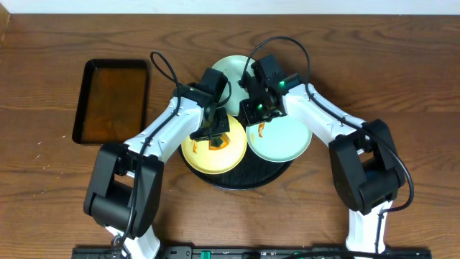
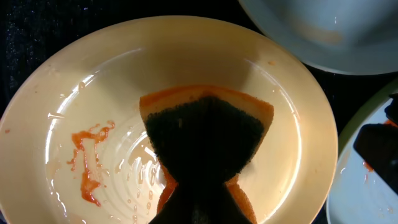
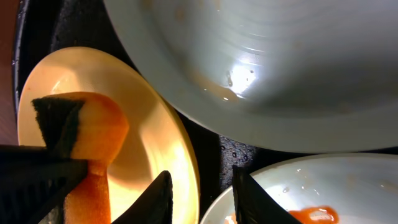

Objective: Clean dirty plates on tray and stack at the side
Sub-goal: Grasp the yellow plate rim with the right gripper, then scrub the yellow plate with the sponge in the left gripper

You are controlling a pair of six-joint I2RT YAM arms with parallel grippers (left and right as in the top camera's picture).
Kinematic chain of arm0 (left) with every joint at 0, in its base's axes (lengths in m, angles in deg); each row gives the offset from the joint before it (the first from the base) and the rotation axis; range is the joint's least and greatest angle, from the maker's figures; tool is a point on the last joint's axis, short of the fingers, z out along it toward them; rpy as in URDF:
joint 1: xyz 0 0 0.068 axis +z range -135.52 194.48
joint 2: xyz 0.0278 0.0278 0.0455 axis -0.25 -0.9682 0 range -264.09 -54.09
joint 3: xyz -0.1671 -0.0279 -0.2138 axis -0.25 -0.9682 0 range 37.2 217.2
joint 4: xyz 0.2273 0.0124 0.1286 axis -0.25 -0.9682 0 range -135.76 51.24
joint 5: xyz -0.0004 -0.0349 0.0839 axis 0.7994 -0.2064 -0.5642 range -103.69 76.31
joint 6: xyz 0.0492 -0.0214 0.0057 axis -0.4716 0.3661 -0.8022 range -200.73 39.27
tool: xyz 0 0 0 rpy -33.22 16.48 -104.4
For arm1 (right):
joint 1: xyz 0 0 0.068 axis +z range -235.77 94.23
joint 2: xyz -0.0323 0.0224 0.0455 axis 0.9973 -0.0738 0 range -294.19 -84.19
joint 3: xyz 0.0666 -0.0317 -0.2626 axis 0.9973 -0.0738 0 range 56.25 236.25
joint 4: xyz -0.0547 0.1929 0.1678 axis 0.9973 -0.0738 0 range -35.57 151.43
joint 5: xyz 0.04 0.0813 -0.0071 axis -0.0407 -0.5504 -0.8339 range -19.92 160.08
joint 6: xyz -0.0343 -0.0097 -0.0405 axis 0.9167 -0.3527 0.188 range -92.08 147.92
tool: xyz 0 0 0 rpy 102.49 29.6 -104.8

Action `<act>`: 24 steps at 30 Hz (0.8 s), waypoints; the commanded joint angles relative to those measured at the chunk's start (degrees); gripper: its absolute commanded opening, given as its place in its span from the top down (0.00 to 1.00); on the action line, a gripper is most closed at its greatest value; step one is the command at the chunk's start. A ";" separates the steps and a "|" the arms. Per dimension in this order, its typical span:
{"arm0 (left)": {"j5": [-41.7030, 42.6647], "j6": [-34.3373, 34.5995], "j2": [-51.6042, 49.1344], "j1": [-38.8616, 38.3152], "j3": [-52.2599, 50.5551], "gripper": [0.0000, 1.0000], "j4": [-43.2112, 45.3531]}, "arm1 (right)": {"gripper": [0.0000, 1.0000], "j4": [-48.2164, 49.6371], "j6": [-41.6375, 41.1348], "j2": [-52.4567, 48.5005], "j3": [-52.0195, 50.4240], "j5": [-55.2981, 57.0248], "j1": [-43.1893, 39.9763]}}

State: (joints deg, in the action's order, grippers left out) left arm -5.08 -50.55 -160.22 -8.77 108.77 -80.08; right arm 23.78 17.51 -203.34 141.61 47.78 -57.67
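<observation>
Nearest you, the round black tray sits centre on the wood table, w/ three plates on it. Front L: yellow plate, wet, w/ an orange sauce smear on its floor. Your left gripper is pinched tight on an orange sponge, dark scour face showing, pressed onto that plate's middle. Front R: near mint plate, just beside the yellow one, w/ a sauce blob by its L edge. Your right gripper hangs over the gap btwn those two plates, fingers partly spread, straddling the yellow plate's rim; nothing seen clamped. Behind: far mint plate, towards the tray's back, partly hidden under both wrists; only faint marks visible on it. Far L, off the round tray & well apart: rectangular black tray w/ a plain brown floor, empty.
</observation>
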 commanded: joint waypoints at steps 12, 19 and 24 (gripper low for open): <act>-0.74 0.55 0.13 0.35 0.00 0.93 -0.11 | 0.69 0.87 3.78 -3.13 0.33 5.25 4.52; -0.74 0.55 0.13 0.35 0.00 0.93 0.07 | 0.89 1.25 3.61 -4.44 -0.04 6.86 5.01; -0.74 0.85 0.09 0.28 -0.11 0.93 0.81 | 0.99 1.46 3.63 -4.63 -0.04 6.84 5.01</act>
State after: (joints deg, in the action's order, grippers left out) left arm -5.08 -50.55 -160.22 -8.77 108.77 -79.62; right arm 25.16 20.87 -207.03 141.59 54.03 -52.95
